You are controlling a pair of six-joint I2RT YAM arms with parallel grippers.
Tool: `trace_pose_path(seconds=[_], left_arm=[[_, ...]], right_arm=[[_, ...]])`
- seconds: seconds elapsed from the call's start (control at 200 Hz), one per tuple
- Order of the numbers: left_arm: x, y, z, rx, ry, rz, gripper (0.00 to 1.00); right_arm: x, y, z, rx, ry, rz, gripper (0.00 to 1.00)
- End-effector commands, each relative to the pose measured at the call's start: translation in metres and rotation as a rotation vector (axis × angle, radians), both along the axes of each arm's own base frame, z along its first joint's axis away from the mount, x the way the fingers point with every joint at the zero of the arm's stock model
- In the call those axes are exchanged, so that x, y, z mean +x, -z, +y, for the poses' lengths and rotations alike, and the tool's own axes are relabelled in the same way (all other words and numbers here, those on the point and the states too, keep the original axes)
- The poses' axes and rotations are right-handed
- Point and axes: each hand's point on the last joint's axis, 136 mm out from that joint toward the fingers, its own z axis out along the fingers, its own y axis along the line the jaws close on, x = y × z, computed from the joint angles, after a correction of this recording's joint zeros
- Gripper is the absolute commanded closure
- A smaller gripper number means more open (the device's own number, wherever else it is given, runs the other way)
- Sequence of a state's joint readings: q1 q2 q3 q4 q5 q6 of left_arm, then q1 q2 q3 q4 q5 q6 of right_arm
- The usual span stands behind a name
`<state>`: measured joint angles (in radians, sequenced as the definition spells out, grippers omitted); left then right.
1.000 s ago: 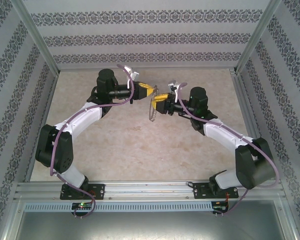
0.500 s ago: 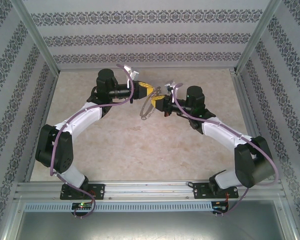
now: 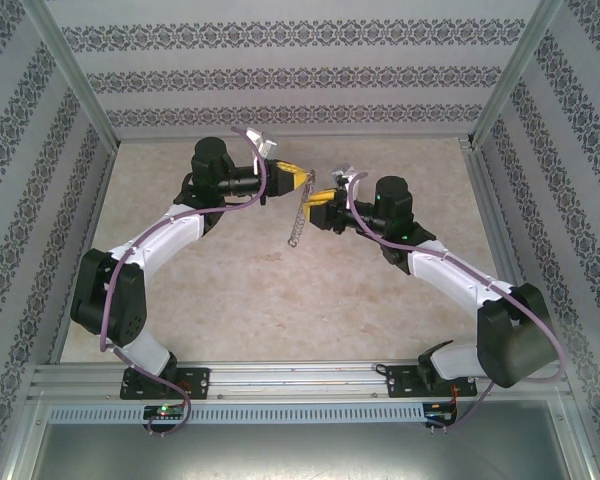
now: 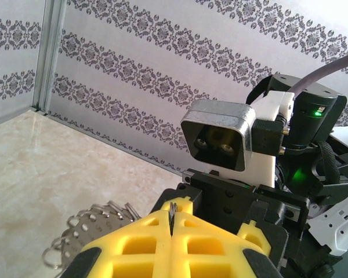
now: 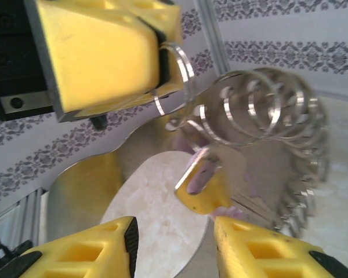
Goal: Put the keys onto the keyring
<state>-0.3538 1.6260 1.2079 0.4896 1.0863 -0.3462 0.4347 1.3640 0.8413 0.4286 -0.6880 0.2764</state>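
Left gripper (image 3: 300, 181): fingers (image 4: 214, 246) clamped together on the keyring (image 3: 297, 217), which dangles below them. Right gripper (image 5: 173, 234): fingers apart, just under the ring's loops. A shiny slotted metal tab hangs above them.

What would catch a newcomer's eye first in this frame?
A nose-to-nose meeting above the far middle of the table: the left gripper is shut on the keyring, whose scalloped loops dangle below it. Facing it, the right gripper has its yellow fingers apart. The ring's shiny loops lie just ahead of them, with a slotted metal tab.
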Motion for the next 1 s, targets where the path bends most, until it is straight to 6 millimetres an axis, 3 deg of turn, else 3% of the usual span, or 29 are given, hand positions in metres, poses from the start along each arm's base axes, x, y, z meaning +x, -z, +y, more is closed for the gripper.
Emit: trace_pose_path(seconds=[0.0,0.38,0.724,0.844,0.994], left_arm=[[-0.006,-0.030,0.000,-0.047,0.007,-0.098,1.00],[-0.007,-0.029,0.001,-0.046,0.008,-0.097,1.00],[-0.007,-0.029,0.000,-0.047,0.008,-0.098,1.00],[-0.007,-0.029,0.000,-0.048,0.006,-0.101,1.00],[-0.007,-0.029,0.000,-0.048,0.005,-0.102,1.00]], right_arm=[[0.001,-0.003,-0.001,-0.023,0.049,-0.048,0.59],[0.016,-0.012,0.003,-0.020,0.099,-0.084,0.58],[0.007,-0.010,0.005,-0.031,0.065,-0.085,0.93],[0.003,-0.008,0.008,-0.037,0.045,-0.082,1.00],[-0.003,-0.008,0.012,-0.043,0.022,-0.085,1.00]])
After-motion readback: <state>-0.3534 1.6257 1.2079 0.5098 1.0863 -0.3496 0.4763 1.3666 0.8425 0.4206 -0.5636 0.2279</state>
